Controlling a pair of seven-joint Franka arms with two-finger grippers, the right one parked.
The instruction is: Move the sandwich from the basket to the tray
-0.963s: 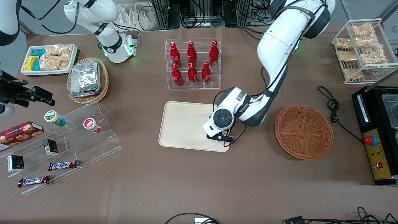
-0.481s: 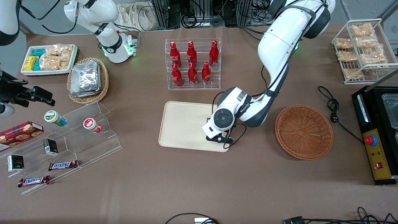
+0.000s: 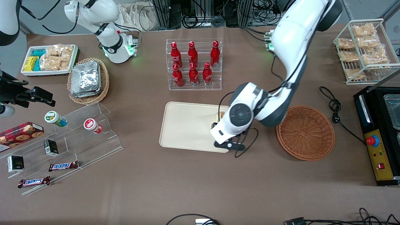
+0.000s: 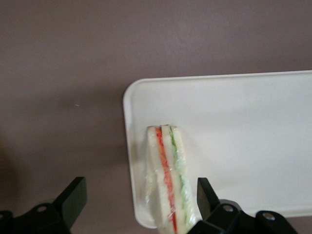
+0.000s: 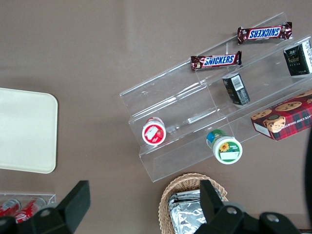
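The sandwich [image 4: 168,180], a plastic-wrapped wedge of pale bread with a red and a green layer, lies on the cream tray [image 4: 243,126] close to a rounded corner. My left gripper [image 4: 140,187] hangs above it, open. Its black fingers [image 4: 73,195] stand wide on either side and touch nothing. In the front view the gripper [image 3: 222,126] is over the tray's [image 3: 184,128] edge nearest the basket [image 3: 305,132]. A sliver of sandwich [image 3: 221,116] peeks out beside the wrist. The round reddish-brown basket holds nothing.
A clear rack of red bottles [image 3: 193,64] stands farther from the front camera than the tray. A clear stepped shelf with snacks [image 3: 62,137] and an oval foil-packet basket [image 3: 88,80] lie toward the parked arm's end. A wire rack of bagged snacks [image 3: 364,50] and a black machine [image 3: 379,131] lie toward the working arm's end.
My gripper has risen off the tray and shifted a little toward the basket. The sandwich stays lying on the tray, now partly uncovered.
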